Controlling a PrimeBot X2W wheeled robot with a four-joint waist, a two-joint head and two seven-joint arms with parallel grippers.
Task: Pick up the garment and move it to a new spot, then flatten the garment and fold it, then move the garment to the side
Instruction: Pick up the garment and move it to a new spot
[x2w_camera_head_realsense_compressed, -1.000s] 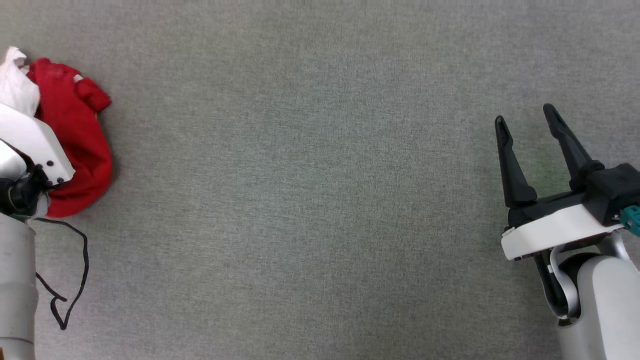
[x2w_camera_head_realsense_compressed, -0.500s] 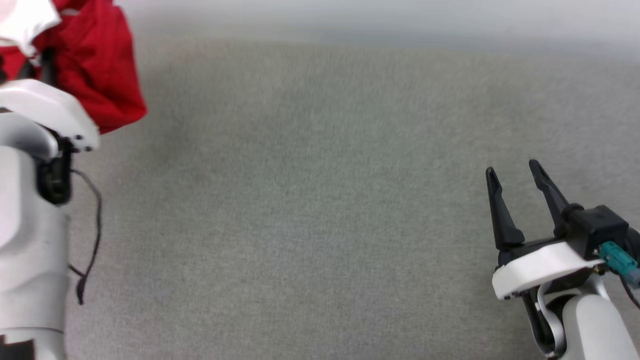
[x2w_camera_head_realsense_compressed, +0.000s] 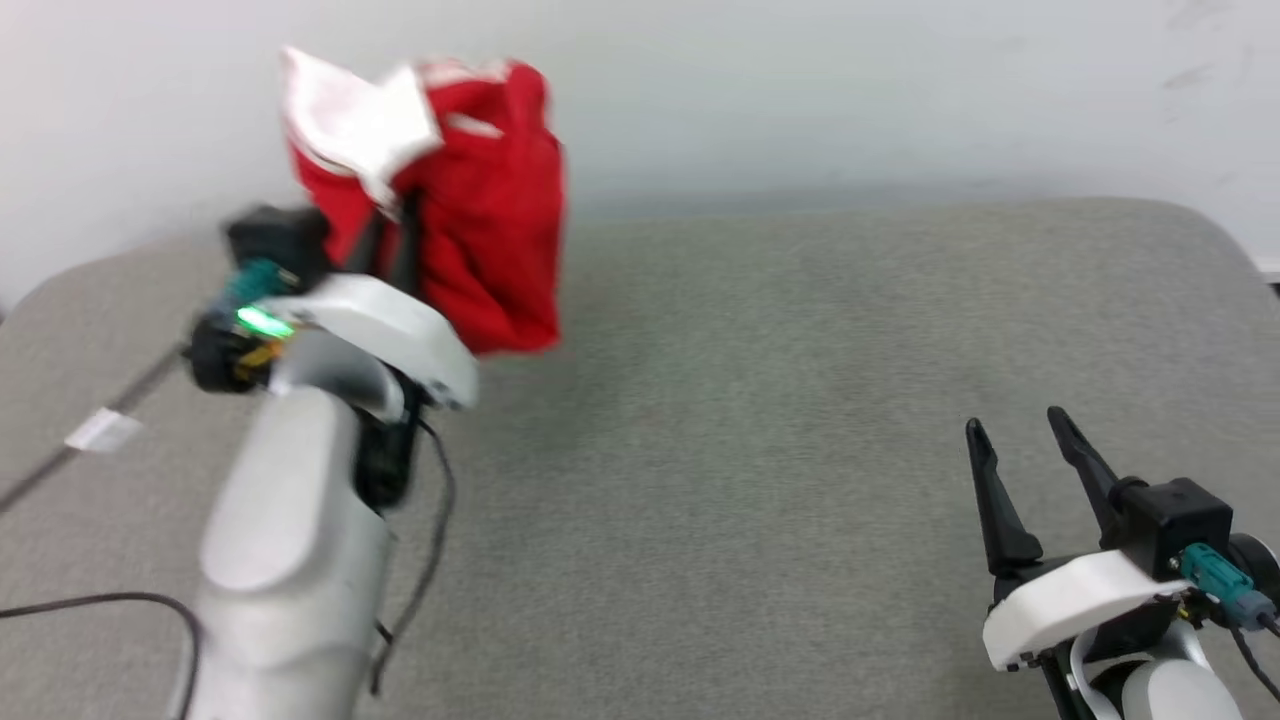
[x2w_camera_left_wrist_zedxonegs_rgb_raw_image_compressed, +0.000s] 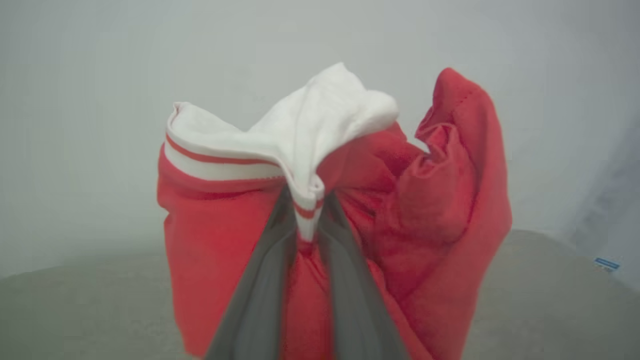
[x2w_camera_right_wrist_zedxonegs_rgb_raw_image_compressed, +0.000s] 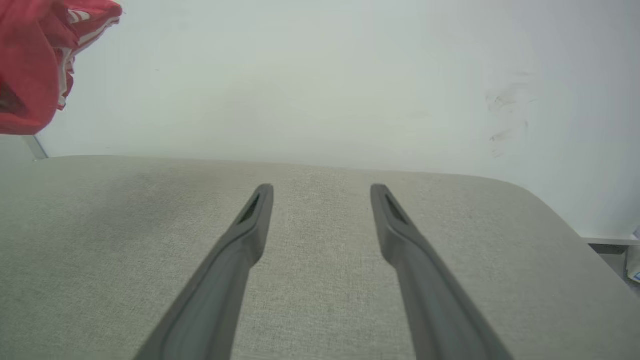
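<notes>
1. Wide grey woven-fabric surface: lies under both grippers and runs out ahead of their fingertips.
2. Soft bright red fabric T-shirt with white sleeves and red-and-white striped trim, the garment: bunched up, hangs from the left gripper's tips. The bulk sags below and beyond them and looks lifted off the surface.
3. Left gripper: fingers pressed close, pinching a striped trim band at a white sleeve edge.
4. Right gripper: fingers spread wide, nothing between them, well above the surface. The garment is well apart, up and off to its left.
5. Thin black cable: dangles behind the left gripper, under the wrist.
6. Progress, my read: early. Pick-up done, carry to the new spot in hand. Set-down, flattening, folding and the move aside all left.
</notes>
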